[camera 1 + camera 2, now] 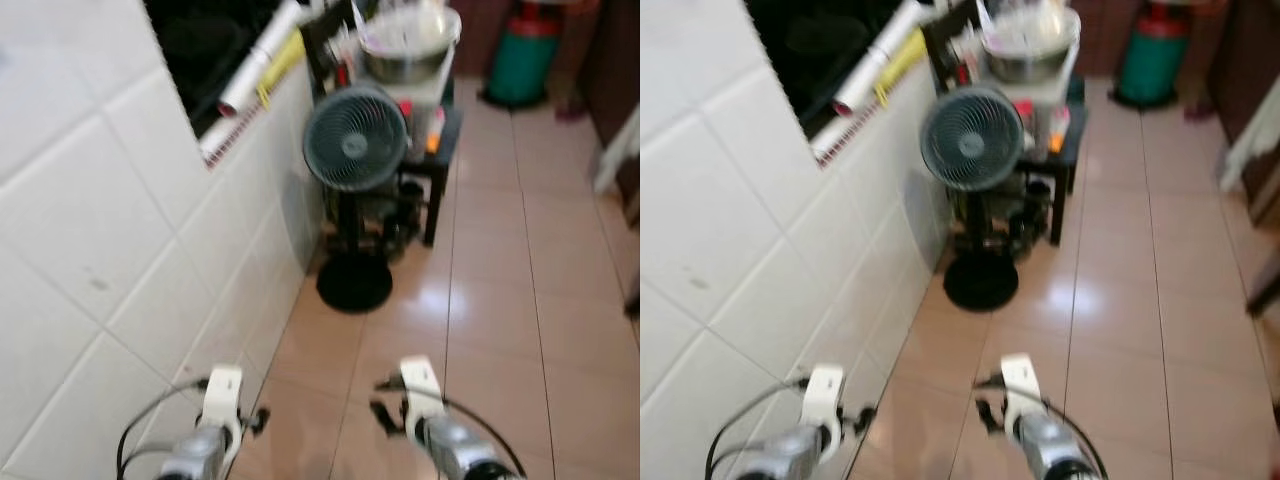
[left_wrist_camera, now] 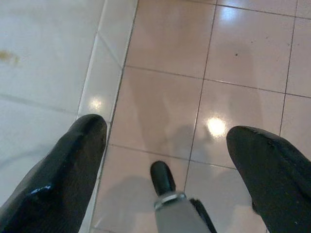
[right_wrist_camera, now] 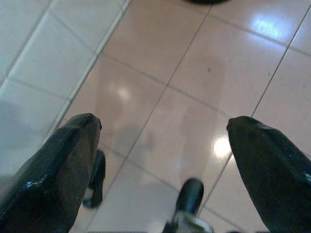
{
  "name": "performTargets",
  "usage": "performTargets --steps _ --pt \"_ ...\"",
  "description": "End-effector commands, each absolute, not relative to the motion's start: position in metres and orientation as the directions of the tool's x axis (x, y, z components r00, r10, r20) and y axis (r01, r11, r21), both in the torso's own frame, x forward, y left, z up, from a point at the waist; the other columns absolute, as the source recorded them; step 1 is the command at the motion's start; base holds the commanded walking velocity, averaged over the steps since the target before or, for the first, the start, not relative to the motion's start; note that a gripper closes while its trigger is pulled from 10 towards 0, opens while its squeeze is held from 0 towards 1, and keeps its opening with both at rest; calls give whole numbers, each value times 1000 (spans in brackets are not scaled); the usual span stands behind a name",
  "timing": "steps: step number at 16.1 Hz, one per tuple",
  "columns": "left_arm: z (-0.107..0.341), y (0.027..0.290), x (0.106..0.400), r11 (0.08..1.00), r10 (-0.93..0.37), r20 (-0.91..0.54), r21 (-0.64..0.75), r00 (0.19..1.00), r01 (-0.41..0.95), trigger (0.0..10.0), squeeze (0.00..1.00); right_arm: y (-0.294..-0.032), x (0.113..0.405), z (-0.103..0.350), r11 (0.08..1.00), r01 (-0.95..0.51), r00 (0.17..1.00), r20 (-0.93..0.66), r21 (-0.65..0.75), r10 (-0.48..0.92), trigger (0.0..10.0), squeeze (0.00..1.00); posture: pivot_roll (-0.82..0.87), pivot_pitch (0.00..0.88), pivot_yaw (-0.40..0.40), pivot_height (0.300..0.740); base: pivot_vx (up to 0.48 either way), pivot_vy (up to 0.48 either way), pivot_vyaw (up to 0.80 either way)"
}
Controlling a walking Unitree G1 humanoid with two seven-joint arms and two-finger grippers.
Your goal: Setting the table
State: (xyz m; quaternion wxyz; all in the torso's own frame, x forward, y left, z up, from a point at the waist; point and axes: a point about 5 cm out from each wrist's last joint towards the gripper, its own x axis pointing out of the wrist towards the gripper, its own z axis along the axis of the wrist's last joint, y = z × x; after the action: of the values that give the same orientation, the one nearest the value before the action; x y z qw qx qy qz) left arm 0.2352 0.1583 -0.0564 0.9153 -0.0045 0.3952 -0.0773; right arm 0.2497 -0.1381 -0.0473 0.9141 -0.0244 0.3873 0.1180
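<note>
Glossy tan floor tiles (image 1: 500,300) run ahead of you along a white tiled wall (image 1: 90,250), and no tableware or dining table can be made out from here, so this reads as a walking leg of the task. Keep both arms low and steady: the left claw (image 2: 165,141) hangs released with nothing between its fingers, and the right claw (image 3: 163,145) is likewise spread wide and empty above the floor. Steer a little right of the wall, since the pedestal fan (image 1: 355,140) with its round black base (image 1: 354,282) stands close against it in your path. Behind the fan, a small black side table (image 1: 440,170) is crowded; a steel bowl (image 1: 408,45) sits on top, and what it holds is too blurred to tell. A green cylinder (image 1: 522,60) stands on the floor farther back.
</note>
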Motion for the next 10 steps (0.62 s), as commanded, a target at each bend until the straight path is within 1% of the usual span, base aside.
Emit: performTargets --steps 1,3,4,5,7,9,10 --pt "-54 167 238 990 -129 -715 -56 687 127 10000 0 -137 251 -46 966 -252 674 -708 49 212 10000 0 -103 204 137 740 0 0 0" --pt "-49 178 243 997 -76 -700 -70 710 38 10000 0 -134 248 -48 958 -287 670 -711 16 213 10000 0 -48 194 121 740 0 0 0" --pt "-48 182 244 997 -67 -690 -69 721 26 10000 0 -127 246 -49 944 -330 668 -711 -19 220 10000 0 -10 185 99 740 0 0 0" --pt "-49 190 241 997 -28 -686 -70 727 -27 10000 0 -113 242 -51 934 -356 657 -702 32 275 10000 0 39 184 79 740 0 0 0" --pt "-52 196 235 992 1 -689 -92 724 -88 10000 0 -101 240 -50 900 -435 651 -689 5 319 10000 0 79 199 62 740 0 0 0" --pt "-58 198 224 993 -3 -706 -84 708 -79 10000 0 -93 237 -50 879 -477 646 -683 -12 341 10000 0 95 215 41 740 0 0 0" --pt "-61 199 219 993 8 -715 -76 699 -89 10000 0 -92 238 -50 881 -472 654 -680 -24 332 10000 0 99 215 32 740 0 0 0"
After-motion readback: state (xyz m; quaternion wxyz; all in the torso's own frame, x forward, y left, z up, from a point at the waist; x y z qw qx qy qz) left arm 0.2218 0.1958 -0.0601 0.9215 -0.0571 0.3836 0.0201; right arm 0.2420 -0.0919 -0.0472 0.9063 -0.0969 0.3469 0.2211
